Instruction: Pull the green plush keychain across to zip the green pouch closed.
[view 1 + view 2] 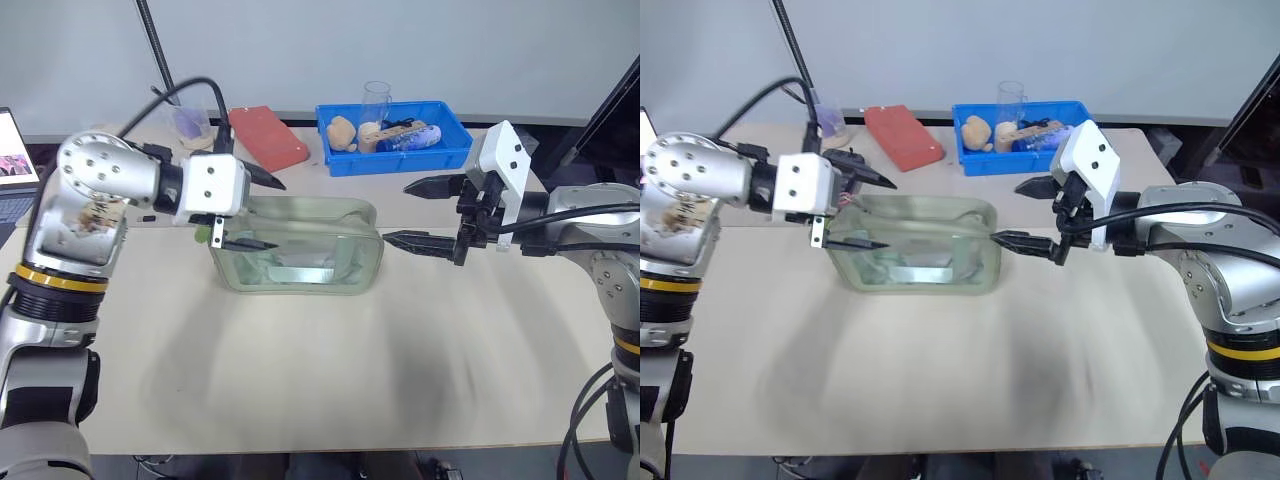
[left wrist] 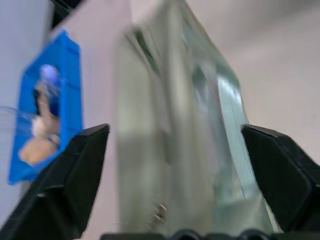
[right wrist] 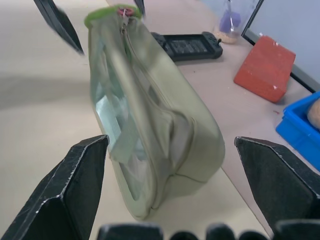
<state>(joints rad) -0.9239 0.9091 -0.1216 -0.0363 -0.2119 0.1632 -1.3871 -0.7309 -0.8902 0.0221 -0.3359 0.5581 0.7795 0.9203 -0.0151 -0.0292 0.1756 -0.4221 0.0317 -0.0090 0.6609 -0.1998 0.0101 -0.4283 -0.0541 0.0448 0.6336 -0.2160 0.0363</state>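
The green pouch (image 1: 300, 250) lies on its side on the beige table, its clear window toward me and the zip seam along its top. The green plush keychain (image 3: 100, 16) hangs at the pouch's left end, next to my left gripper. My left gripper (image 1: 258, 211) is open, one finger above the pouch's left end and one in front of it, holding nothing. Just off the pouch's right end, my right gripper (image 1: 396, 213) is also open, its lower fingertip close to the pouch and nothing between the fingers. In the left wrist view the pouch (image 2: 185, 125) lies between the spread fingers (image 2: 70, 185).
A blue bin (image 1: 400, 160) with small items and a clear cup (image 1: 377, 100) stands behind the pouch to the right. A red block (image 1: 268, 138) and a small cup (image 1: 192, 125) sit at the back left, with a black device (image 3: 192, 45) near them. A laptop (image 1: 15, 160) is at the left edge.
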